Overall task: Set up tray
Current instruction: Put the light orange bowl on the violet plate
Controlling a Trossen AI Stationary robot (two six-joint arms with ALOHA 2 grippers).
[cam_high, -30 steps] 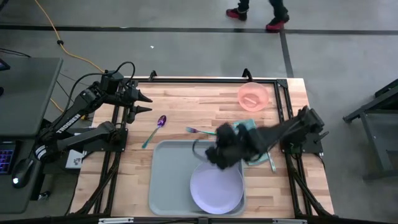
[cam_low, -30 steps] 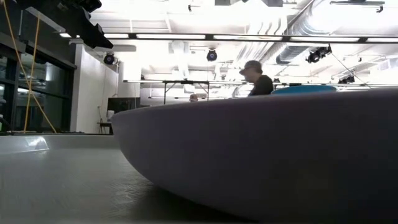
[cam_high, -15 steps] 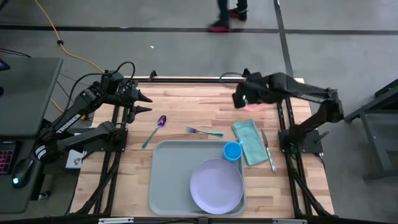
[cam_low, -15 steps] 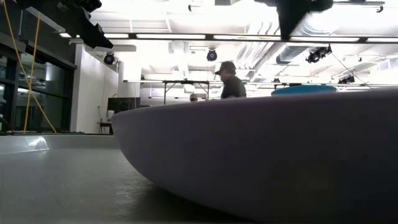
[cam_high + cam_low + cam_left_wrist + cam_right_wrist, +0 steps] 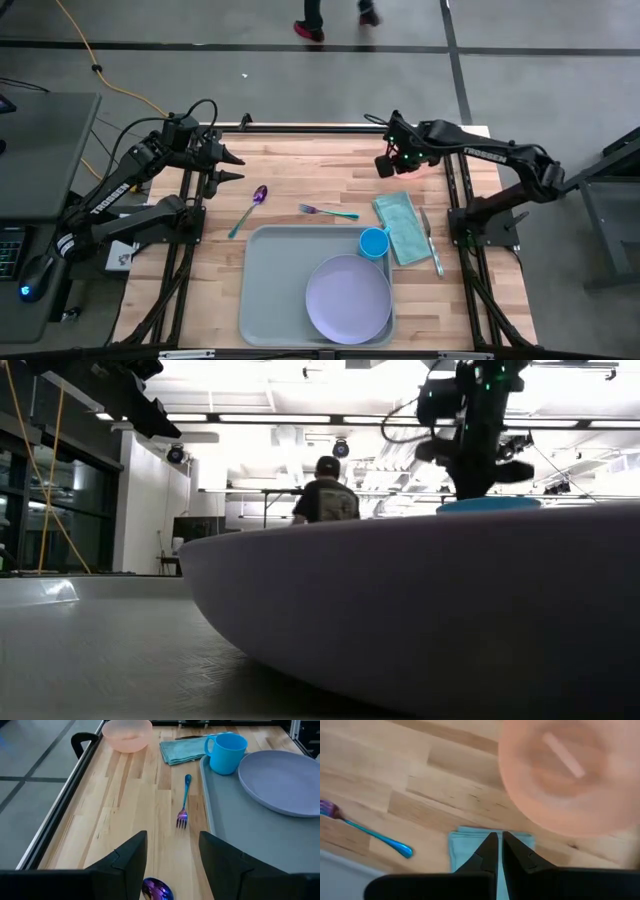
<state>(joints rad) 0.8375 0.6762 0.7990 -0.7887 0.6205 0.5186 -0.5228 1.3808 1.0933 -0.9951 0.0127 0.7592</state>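
Observation:
The grey-blue tray (image 5: 275,290) lies at the table's near middle. A lavender plate (image 5: 348,298) rests on it, and a blue cup (image 5: 373,242) stands upright in its far right corner. A fork (image 5: 328,211) and a spoon (image 5: 250,205) lie on the wood beyond the tray. A teal cloth (image 5: 400,228) and a knife (image 5: 432,245) lie to the tray's right. My right gripper (image 5: 388,163) hovers shut and empty by the pink bowl (image 5: 565,775) at the far right. My left gripper (image 5: 236,168) waits open at the far left, above the spoon (image 5: 157,890).
The table's black frame rails run along its left, right and far edges. Bare wood lies between the spoon and the left rail and left of the bowl. A person walks on the floor beyond the far edge and shows in the low view (image 5: 325,490).
My right gripper has gone from above the tray's far right corner down and toward the far edge, and now hovers at the pink bowl. The blue cup, covered by the arm before, stands in plain view on the tray.

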